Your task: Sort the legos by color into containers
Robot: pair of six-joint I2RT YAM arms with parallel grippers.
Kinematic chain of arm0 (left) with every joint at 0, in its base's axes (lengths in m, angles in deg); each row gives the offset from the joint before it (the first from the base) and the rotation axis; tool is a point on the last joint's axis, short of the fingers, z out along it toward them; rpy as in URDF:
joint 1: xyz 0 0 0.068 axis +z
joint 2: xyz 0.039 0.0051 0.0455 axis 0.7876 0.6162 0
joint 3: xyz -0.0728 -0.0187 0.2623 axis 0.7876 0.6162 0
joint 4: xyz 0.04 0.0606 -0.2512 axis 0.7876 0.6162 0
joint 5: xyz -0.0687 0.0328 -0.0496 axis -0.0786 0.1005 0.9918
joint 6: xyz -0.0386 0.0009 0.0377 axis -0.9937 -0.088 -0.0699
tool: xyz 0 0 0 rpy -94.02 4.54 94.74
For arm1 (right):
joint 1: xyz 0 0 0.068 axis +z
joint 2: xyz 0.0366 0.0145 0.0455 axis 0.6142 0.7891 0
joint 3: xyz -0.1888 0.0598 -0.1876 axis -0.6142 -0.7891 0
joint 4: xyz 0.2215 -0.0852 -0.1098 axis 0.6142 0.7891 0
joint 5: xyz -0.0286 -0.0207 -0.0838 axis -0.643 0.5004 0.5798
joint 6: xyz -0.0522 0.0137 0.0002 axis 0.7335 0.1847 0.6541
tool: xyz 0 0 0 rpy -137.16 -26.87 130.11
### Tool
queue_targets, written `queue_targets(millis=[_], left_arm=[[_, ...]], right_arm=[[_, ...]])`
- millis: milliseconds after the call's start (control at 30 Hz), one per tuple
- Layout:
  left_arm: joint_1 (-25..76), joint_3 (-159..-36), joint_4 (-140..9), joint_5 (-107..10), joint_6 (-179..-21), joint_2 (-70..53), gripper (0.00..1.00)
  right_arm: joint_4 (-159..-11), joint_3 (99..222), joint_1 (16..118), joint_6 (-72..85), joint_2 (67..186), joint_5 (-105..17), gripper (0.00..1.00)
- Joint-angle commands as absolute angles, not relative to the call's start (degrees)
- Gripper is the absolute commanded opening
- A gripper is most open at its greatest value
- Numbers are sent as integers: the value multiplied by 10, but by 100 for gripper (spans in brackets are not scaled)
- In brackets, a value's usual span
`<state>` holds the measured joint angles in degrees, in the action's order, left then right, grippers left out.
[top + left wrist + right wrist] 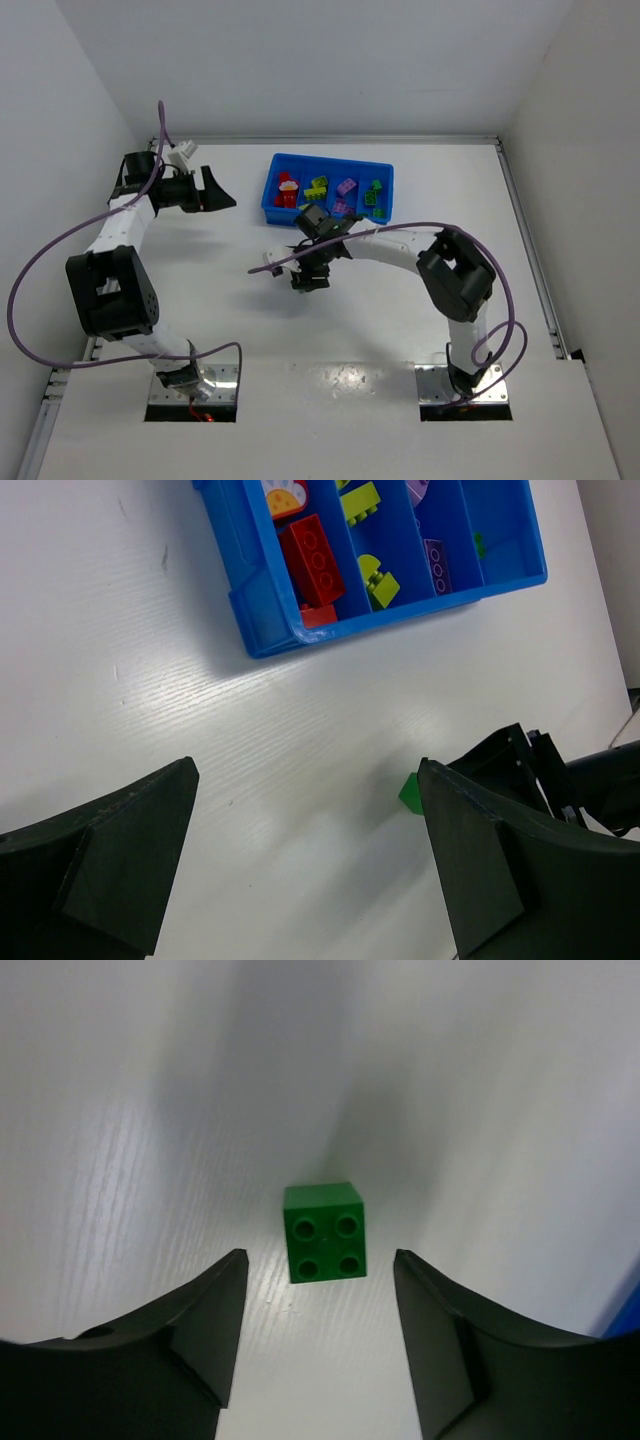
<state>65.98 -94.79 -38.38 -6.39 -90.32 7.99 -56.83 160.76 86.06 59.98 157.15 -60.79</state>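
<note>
Under R gripper [319, 1285], green brick [324, 1230] on table [140, 1110], jaws apart

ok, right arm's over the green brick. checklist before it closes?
1. right gripper open: ok.
2. green brick centred in the gap: ok.
3. Brick flat, studs up, nothing touching it: ok.
4. Gripper low enough to grip: cannot tell.
5. left gripper open, off to the left of the blue tray, out of the way: ok.
6. Room in the tray's green compartment: ok.
</note>
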Motion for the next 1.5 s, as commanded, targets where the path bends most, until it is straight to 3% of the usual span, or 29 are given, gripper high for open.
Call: queue_targets(millis=[0, 400, 633, 733, 833, 1000, 1167, 1400, 1467], left_arm=[[668, -947, -391, -49, -890, 76, 97], [668, -953, -391, -43, -895, 92, 96], [668, -958, -391, -38, -901, 108, 95], [668, -945, -396, -16, -901, 95, 91], [668, -896, -441, 29, -901, 67, 89], [628, -822, -468, 129, -899, 4, 89], [585, -798, -468, 169, -899, -3, 89], [491, -850, -473, 130, -894, -3, 91], [477, -865, -478, 123, -894, 8, 91]], right_arm=[[-576, 1651, 866, 614, 1585, -625, 57], [-538, 1670, 866, 636, 1618, -631, 53], [-538, 1670, 866, 636, 1618, -631, 21], [-538, 1670, 860, 622, 1607, -638, 12], [-532, 1685, 841, 563, 1589, -669, 9], [-516, 1728, 761, 383, 1564, -791, 6], [-594, 1728, 695, 226, 1547, -916, 3], [-1000, 1616, 636, -267, 1560, -1079, 2], [-1035, 1616, 636, -294, 1565, -1090, 2]])
